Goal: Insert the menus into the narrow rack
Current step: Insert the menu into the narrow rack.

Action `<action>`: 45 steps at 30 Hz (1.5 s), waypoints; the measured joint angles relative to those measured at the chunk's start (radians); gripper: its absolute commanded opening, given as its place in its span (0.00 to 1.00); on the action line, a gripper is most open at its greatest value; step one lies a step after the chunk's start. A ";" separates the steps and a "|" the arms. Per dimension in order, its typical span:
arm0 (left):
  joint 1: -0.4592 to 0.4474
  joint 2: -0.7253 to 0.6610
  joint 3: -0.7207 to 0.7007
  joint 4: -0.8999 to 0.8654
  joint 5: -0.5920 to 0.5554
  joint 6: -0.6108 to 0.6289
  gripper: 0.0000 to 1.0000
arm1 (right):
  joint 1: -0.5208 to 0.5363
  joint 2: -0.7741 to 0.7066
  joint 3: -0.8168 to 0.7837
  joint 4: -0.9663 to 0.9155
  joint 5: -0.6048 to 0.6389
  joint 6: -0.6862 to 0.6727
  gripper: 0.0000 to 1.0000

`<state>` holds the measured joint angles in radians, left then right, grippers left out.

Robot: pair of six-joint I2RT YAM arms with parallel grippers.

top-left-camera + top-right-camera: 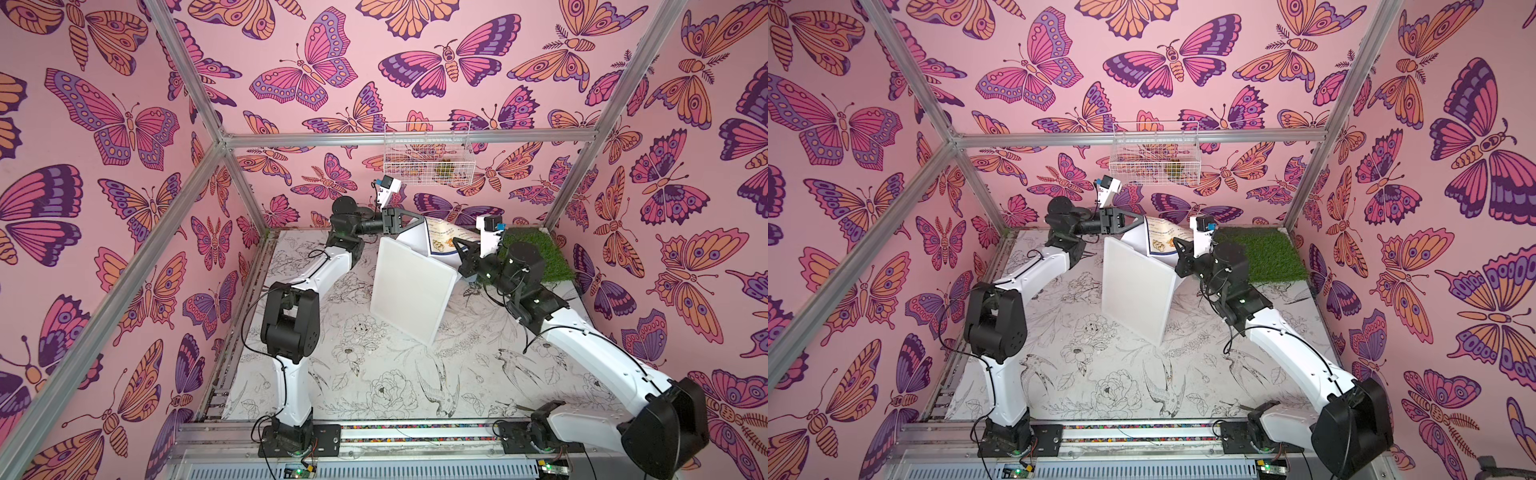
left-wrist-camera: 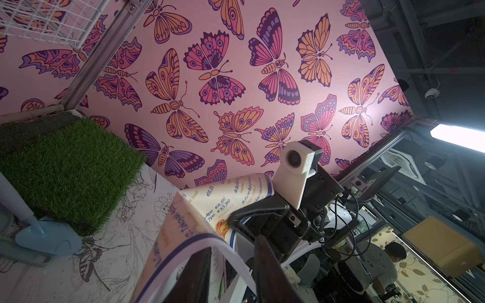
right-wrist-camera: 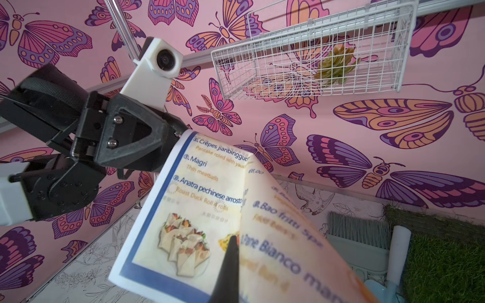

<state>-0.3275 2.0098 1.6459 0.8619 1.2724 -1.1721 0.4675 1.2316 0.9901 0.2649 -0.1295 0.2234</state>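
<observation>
Pre-insertion: menu (image 1: 440, 243) is buckled in the air just behind the tilted rack (image 1: 411, 286), right tool (image 1: 459, 245) clamped on it, left tool (image 1: 415, 222) part-open round its corner; next I'd flatten the sheet and align its edge to the rack opening.

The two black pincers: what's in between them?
The bent glossy cream menu sheet with a dark blue border stretches from left pincer to right pincer, seen in both top views.
</observation>
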 measured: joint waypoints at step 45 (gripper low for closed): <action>-0.013 -0.028 -0.058 0.002 -0.042 0.019 0.02 | -0.003 0.085 0.000 0.169 -0.168 0.261 0.00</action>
<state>-0.3408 1.9820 1.5883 0.8642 1.2304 -1.1534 0.4641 1.3170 0.9905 0.4335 -0.2974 0.4839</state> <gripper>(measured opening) 0.042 0.059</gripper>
